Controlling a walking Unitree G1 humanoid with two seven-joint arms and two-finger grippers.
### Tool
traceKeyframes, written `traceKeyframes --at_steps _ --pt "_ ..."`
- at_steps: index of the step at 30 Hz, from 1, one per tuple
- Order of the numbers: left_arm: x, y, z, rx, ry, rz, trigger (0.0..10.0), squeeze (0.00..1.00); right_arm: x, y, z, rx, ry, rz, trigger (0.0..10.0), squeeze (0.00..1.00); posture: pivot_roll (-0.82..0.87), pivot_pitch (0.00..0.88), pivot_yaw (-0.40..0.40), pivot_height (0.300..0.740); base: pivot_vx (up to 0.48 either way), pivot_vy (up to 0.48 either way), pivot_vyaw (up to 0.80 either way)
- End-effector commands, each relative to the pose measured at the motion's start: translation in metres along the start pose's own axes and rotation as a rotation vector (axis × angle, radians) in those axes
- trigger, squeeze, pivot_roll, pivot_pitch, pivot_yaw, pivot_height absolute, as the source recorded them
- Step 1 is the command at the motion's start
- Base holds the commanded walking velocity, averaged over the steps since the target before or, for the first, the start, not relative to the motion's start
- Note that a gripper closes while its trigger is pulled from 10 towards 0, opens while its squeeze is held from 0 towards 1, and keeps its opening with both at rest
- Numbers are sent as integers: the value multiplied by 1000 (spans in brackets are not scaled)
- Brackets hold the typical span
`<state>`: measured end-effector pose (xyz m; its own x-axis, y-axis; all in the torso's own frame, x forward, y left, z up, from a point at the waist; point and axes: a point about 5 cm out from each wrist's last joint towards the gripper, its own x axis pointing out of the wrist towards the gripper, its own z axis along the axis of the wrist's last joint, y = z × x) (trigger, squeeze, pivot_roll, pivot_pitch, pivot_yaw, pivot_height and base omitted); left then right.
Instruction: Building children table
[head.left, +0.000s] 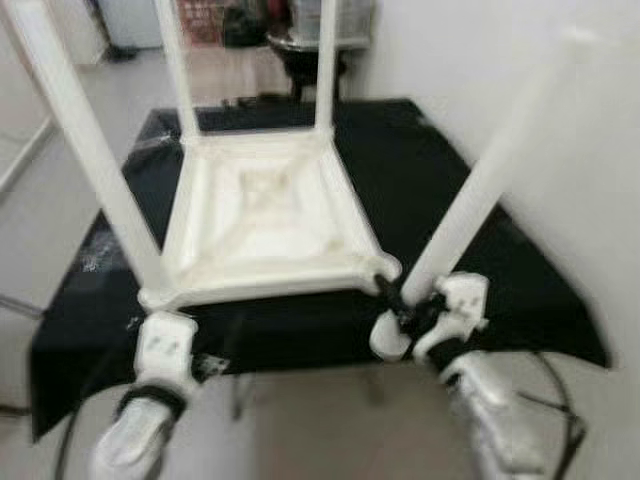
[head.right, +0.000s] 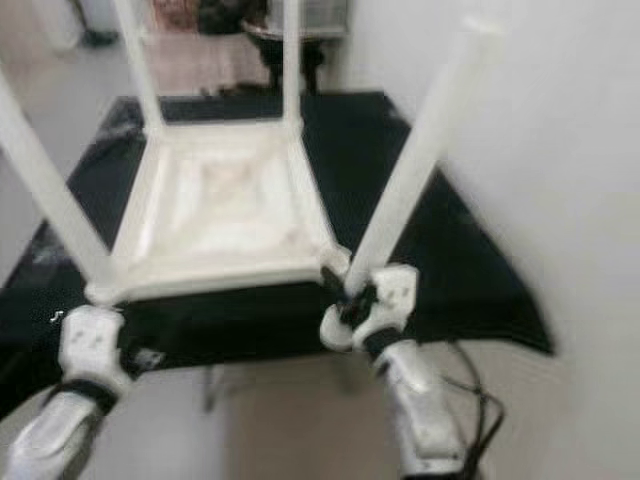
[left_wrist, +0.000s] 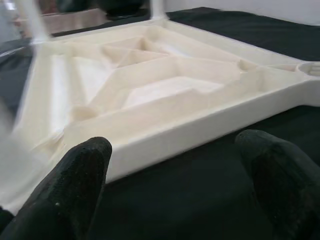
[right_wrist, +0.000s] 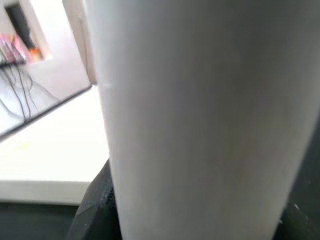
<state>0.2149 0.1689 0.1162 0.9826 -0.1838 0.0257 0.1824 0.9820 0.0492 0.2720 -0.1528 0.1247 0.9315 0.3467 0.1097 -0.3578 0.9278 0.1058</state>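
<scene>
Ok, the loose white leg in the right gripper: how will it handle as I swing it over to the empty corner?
The leg looks stiff and probably light, like hollow plastic. The right gripper holds it near its lower end, so the long tilted length may lever and twist in the grip. Its smooth round surface could slip. The upturned tabletop, with three legs up, may shift on the black cloth if pushed.

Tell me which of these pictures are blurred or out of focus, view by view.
Both eye views are soft all over, blurring the upturned white plastic tabletop and the loose white leg in the right gripper. The left wrist view is sharper mid-frame, though the left gripper's black fingers are near and fuzzy. The right wrist view is out of focus, the leg too close.
</scene>
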Motion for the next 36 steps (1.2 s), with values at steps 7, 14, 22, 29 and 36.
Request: traceKeyframes --at_steps 7,14,22,29,36 --pt "1 -7 -2 -4 13 -32 10000 0 -4 -8 14 16 -36 24 10000 0 38 52 -10 740 324 0 0" --pt "1 -11 -6 -1 34 -42 10000 0 -3 8 24 24 -41 196 10000 0 35 54 -11 740 129 0 0" --pt "-2 -26 -12 -13 69 -131 10000 0 0 12 47 6 -91 325 10000 0 37 56 -12 740 0 0 500" --pt "-10 -47 -16 -12 92 -271 10000 0 2 22 61 45 -108 487 10000 0 37 61 -10 740 0 0 800" --pt "-10 -42 -19 15 107 -234 10000 0 10 29 62 3 -85 531 10000 0 50 67 -20 740 0 0 800"
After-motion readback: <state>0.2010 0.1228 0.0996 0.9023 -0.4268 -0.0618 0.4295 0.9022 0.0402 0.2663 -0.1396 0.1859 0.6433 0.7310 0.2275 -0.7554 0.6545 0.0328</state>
